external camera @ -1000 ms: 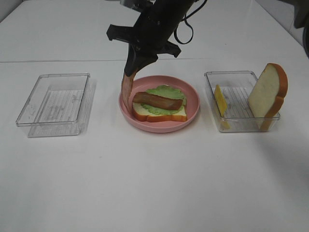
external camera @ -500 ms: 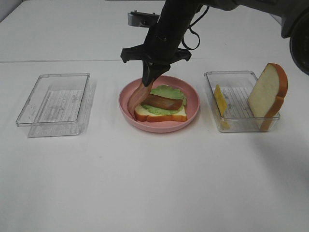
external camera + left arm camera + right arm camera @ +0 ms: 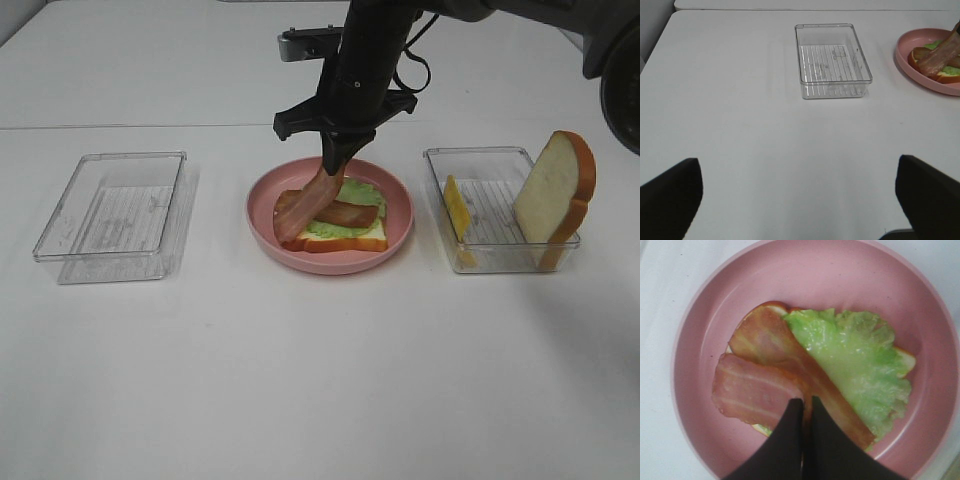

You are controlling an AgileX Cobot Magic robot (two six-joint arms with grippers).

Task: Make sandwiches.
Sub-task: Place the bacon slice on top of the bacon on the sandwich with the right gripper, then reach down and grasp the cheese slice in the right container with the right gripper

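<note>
Exterior high view: the white table (image 3: 320,400) carries three stations in a row, presumably so each arm has its own supply. The empty left tray (image 3: 130,155) sits on the left arm's side. The right tray (image 3: 475,150) holds the second bread slice (image 3: 555,190), propped on edge against its wall where jaws could pinch it, and the cheese square (image 3: 458,210), also on edge. Between them the pink plate (image 3: 330,264) collects the sandwich: bottom bread (image 3: 340,242), lettuce (image 3: 362,192) and a lying bacon strip (image 3: 352,213).

The right gripper (image 3: 337,158) reaches across above the plate, jaws pinched tight on the top end of a hanging bacon strip (image 3: 305,208), so it drapes down onto the stack. Its lower end seems to touch the bread's near edge, though I cannot be sure.

The left gripper (image 3: 799,161) hovers over bare table, fingers (image 3: 670,195) spread wide and holding nothing, well apart from the plate.

Nothing blocks the drop; the plate's raised rim near the strip's free end is the only snag.
</note>
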